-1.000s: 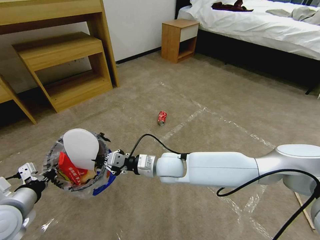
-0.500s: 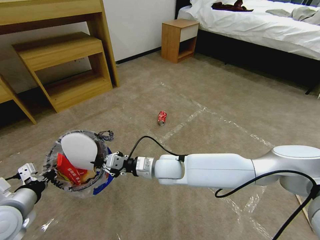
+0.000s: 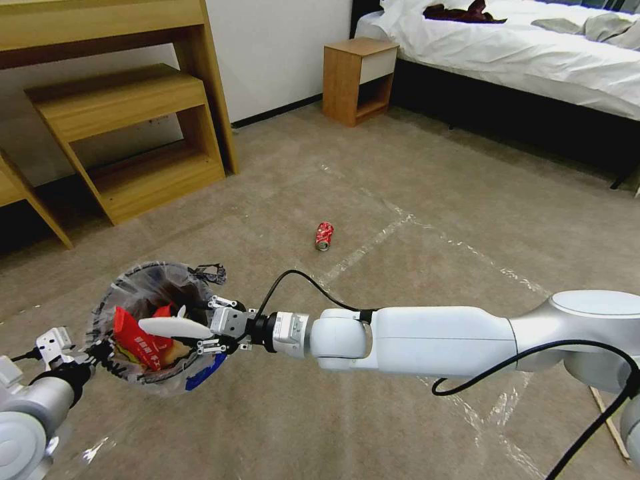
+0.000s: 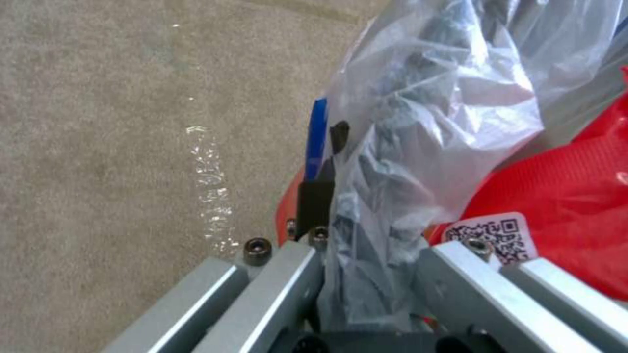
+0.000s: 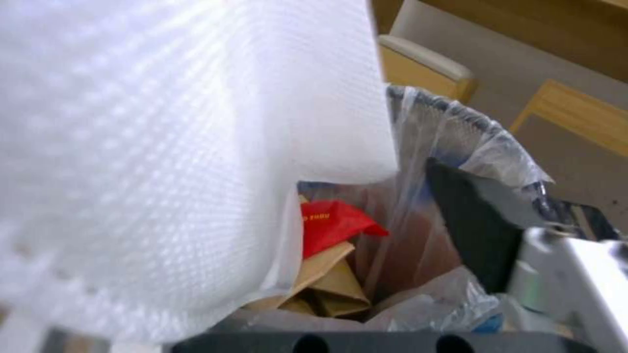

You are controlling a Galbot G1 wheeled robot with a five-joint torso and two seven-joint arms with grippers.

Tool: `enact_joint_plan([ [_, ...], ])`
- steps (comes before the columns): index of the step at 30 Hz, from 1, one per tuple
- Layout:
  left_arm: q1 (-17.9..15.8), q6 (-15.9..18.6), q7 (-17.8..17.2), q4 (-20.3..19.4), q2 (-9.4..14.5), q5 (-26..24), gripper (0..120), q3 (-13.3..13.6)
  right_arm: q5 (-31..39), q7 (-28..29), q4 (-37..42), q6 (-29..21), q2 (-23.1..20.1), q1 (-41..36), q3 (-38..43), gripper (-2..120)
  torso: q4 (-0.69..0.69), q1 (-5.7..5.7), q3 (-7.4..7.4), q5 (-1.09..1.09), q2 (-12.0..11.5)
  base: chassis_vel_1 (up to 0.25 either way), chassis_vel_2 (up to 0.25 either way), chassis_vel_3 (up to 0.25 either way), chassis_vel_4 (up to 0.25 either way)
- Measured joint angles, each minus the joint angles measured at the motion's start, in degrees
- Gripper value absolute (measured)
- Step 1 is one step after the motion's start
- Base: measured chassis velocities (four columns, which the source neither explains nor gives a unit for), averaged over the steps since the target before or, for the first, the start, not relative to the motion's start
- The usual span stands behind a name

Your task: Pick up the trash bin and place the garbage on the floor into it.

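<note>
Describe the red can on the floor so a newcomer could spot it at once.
Start at the small wooden nightstand beside the bed, then come toward the robot across the carpet. The crushed red can lies on its side there, just short of a shiny tape strip. It is the one red piece lying on open carpet.

Glossy white and silver right arm (image 3: 433, 337) with a black cable looped along it, a small metal right gripper (image 3: 208, 327) with dark pads, and silver finger bars with black screws (image 4: 258, 247)
</note>
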Motion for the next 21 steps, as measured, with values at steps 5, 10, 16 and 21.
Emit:
enact_joint_plan([
  [5,-0.01,0.0,0.03,0.0,-0.18,0.08,0,0.11,0.12,0.35,0.02,0.0,0.23,0.16,0.43,97,0.0,0.0,0.0,0.0,0.0,0.0,0.0,0.0,0.0],
  [10,-0.01,0.0,0.05,0.0,-0.26,0.2,0,0.2,0.15,0.55,0.09,0.0,0.19,0.16,0.69,99,0.0,0.0,0.0,0.0,-0.01,0.0,0.0,0.0,0.0],
  [16,-0.41,0.0,0.05,0.25,-0.11,0.1,0,0.23,0.31,0.63,0.64,0.07,-0.35,0.46,0.95,100,0.0,0.0,0.0,0.0,-0.01,0.0,0.0,0.0,0.0],
  [21,-0.43,0.0,-0.01,0.17,-0.06,0.07,0,0.3,0.52,0.92,1.06,0.09,-0.07,0.47,0.47,100,0.0,0.0,0.0,0.0,-0.01,0.0,0.0,0.0,0.0],
])
